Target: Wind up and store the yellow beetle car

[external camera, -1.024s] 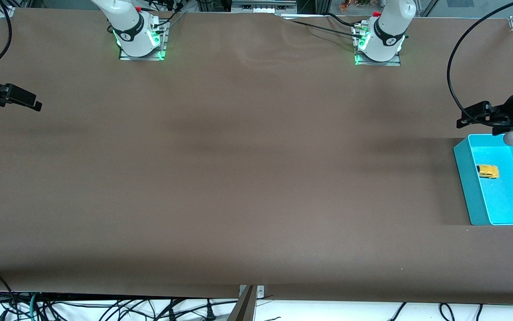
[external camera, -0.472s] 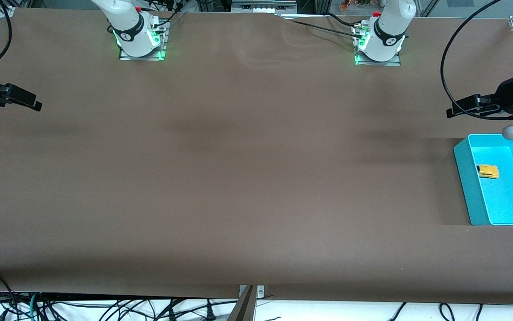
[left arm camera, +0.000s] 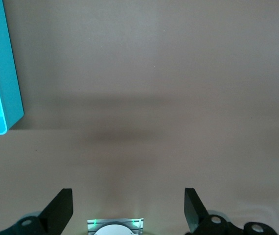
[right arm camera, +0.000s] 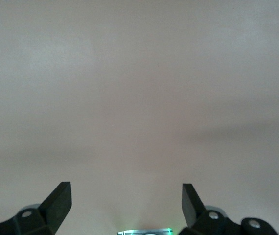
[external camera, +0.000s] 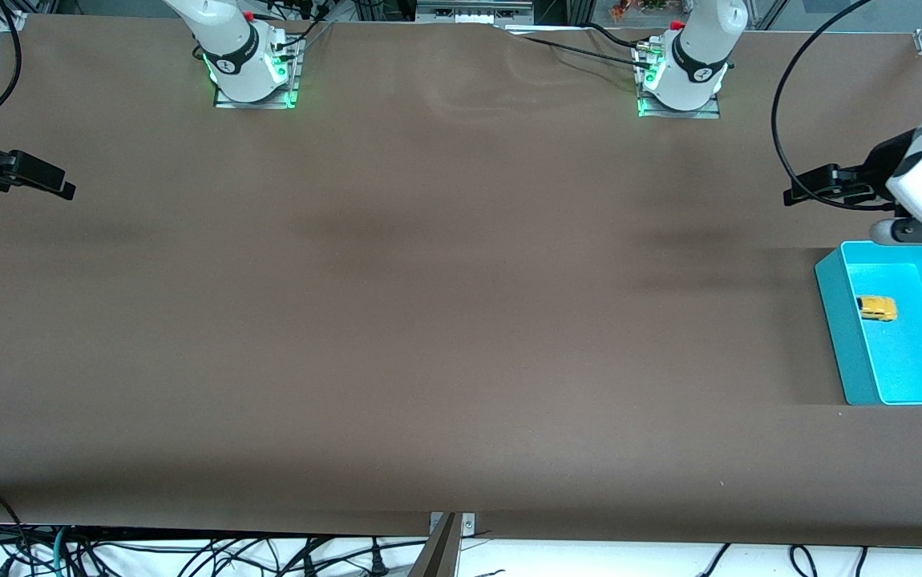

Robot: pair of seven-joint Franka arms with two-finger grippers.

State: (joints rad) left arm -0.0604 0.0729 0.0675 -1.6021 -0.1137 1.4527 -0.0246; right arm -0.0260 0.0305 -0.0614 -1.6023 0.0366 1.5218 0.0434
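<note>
The yellow beetle car (external camera: 877, 308) lies inside the teal bin (external camera: 838, 336) at the left arm's end of the brown table (external camera: 429, 320). Above bare table just beside the bin, the left gripper (external camera: 799, 193) hangs with jaws wide, holding nothing. The right gripper (external camera: 60, 188) waits over the right arm's end, jaws wide too.

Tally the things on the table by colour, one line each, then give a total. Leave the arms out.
Yellow: 1, the yellow beetle car, lying in the bin.
Teal: 1, the bin, at the left arm's end of the table.
Total: 2.
</note>
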